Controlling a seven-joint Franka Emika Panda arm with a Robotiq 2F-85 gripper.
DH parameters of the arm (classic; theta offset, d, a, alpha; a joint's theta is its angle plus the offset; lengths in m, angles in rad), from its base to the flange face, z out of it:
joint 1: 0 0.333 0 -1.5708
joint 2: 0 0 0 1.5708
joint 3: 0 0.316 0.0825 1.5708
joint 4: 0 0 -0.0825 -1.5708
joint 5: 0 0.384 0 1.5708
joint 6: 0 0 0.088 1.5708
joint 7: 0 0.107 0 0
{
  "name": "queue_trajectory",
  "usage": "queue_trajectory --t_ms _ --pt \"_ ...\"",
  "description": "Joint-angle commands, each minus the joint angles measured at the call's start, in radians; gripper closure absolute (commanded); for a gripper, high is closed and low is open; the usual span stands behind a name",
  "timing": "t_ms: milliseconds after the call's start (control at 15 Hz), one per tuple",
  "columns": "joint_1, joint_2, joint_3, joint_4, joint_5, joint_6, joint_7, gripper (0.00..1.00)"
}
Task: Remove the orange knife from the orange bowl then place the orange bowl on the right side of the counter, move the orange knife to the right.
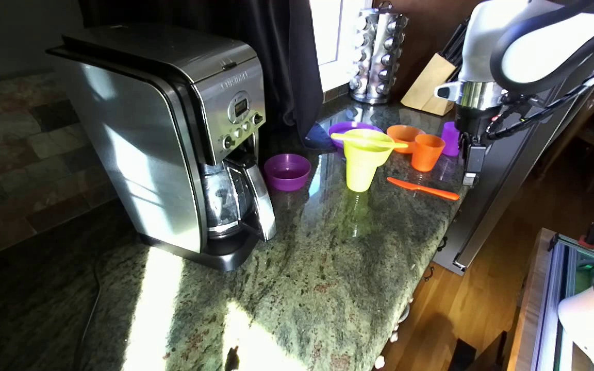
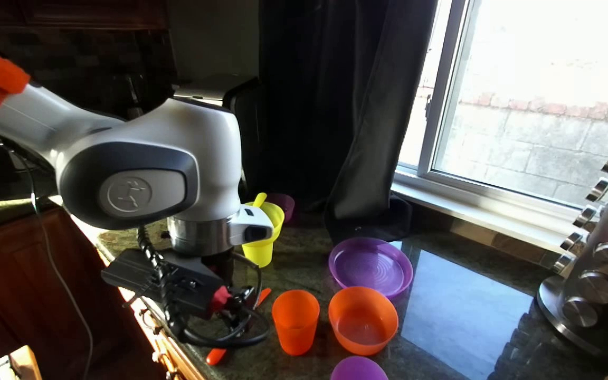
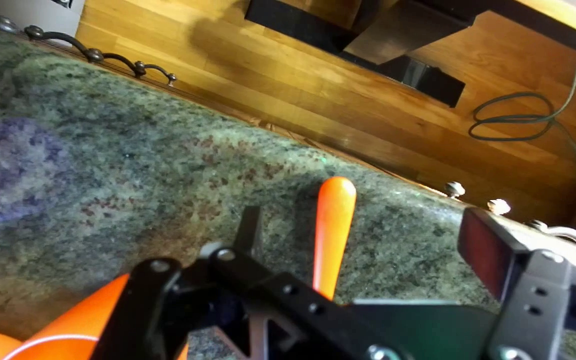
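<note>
Granite-look counter [image 1: 297,304] runs thru both ext. views, sunlit in patches nr the coffee-maker end. White robot arm [image 2: 130,179] w/ dark trim reaches in over its front edge. Lg. steel coffee maker [image 1: 137,139] stands at one end; towards the other, a tall spice rack [image 1: 374,56] w/ wooden knife block [image 1: 428,87] beside it.

Gripper [image 3: 368,240] hangs pointing down nr the front edge, its fingers spread wide apart.

Purple plate [image 2: 370,264] lies flat on the counter. Orange bowl [image 2: 363,319] is upright just beside it; touching or not, can't tell. Purple bowl [image 1: 286,172], also upright, sits by the coffee maker. Yellow funnel-shaped cup [image 1: 361,170] stands b/w purple bowl & orange cup [image 1: 427,153]; the latter, next to the orange bowl, partly hides it in an ext. view. Purple cup [image 1: 450,138] is on the orange bowl's opp. side from the plate.

Orange knife [image 3: 334,237] lies flat on the counter, out of the bowl, handle end nr the front edge, blade towards the yellow cup. In the wrist view its handle shows b/w the fingers, w/ counter visible either side. Yellow utensil [image 1: 369,140] rests across the yellow cup's rim; type unclear.
</note>
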Motion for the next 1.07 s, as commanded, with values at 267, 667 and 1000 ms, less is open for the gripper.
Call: queue_trajectory --t_ms 267,667,1000 --pt "0.022 0.165 0.017 0.001 0.013 0.145 0.007 0.3" --pt "0.034 0.211 0.022 0.002 0.063 0.22 -0.015 0.77" --pt "0.032 0.209 0.023 0.013 0.076 0.224 -0.011 0.95"
